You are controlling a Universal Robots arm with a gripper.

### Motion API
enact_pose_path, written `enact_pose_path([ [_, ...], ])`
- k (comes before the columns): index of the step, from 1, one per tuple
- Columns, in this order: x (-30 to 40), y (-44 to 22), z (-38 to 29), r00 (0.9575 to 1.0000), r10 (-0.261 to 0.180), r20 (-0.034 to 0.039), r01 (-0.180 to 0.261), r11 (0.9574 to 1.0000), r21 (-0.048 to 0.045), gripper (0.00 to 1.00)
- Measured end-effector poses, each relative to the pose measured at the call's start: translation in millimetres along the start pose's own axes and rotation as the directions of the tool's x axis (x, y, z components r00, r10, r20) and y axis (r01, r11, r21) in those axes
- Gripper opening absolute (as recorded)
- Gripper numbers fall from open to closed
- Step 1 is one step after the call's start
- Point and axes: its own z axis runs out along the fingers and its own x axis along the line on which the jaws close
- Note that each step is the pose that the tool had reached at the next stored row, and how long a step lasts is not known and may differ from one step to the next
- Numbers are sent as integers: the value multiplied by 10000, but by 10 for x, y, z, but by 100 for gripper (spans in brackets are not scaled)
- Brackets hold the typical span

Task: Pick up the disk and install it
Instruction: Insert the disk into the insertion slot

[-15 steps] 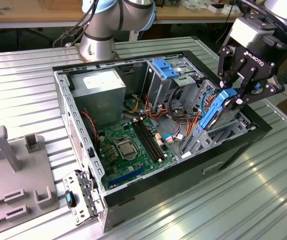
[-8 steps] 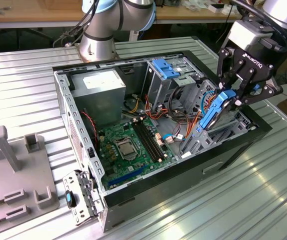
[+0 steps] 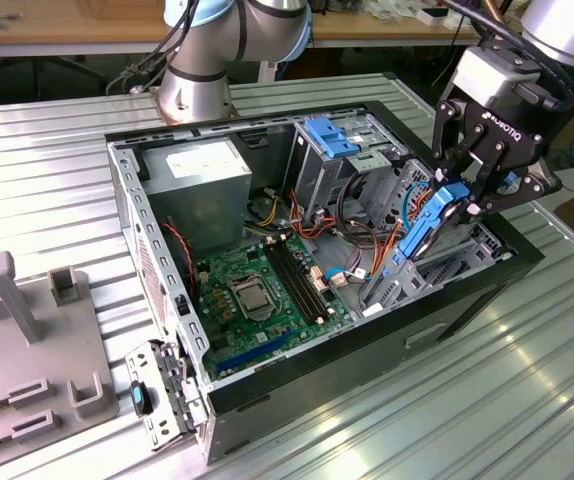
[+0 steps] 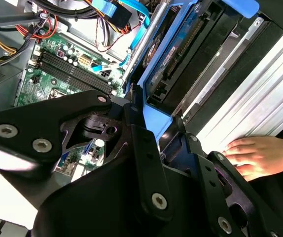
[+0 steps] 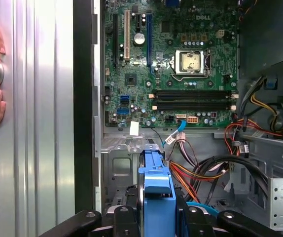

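The disk (image 3: pixel 419 238), a dark grey drive in bright blue rails, hangs slanted inside the open computer case (image 3: pixel 297 385), near the case wall at the exterior view's right. Its lower end reaches down toward the metal bay (image 3: pixel 392 290) beside the motherboard (image 3: pixel 257 290). My gripper (image 3: pixel 464 197) is shut on the disk's upper end. In the second wrist view the gripper (image 4: pixel 157 129) clamps the blue rail of the disk (image 4: pixel 173 61). In the first wrist view the disk (image 5: pixel 156 180) shows edge-on between the fingers (image 5: pixel 131 215) of the gripper (image 5: pixel 157 217).
A drive cage with a blue clip (image 3: pixel 332 135) and a grey power supply (image 3: pixel 202 170) stand at the case's back. Orange and black cables (image 3: pixel 367 235) cross beside the disk. A person's hand (image 4: pixel 255 155) rests on the ribbed table. A grey fixture (image 3: pixel 27 340) sits at the exterior view's left.
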Motion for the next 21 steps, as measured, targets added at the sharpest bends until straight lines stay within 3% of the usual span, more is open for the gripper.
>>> enact_pose_path([
  [21,0,4,134,10000,-1,1,1,10000,0,37],
])
